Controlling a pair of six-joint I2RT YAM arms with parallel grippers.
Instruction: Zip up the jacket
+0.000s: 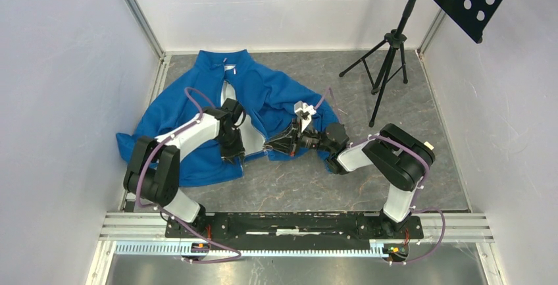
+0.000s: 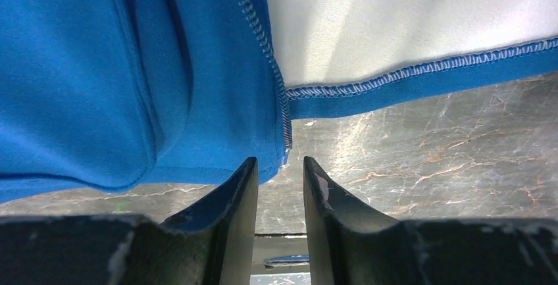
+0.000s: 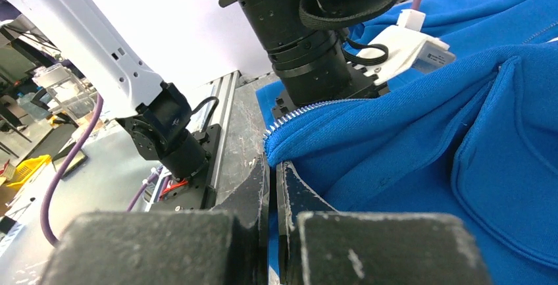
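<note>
At the hem of the bright blue fleece jacket (image 1: 263, 94), lying open on the grey marbled tabletop (image 1: 316, 180), the right gripper (image 3: 272, 166) is pinching one toothed edge; the left gripper (image 2: 279, 163) is hovering, fingers (image 2: 230, 199) parted, by the other. Likely soft, floppy, light: best gripped beside the zipper (image 2: 284, 110).
</note>
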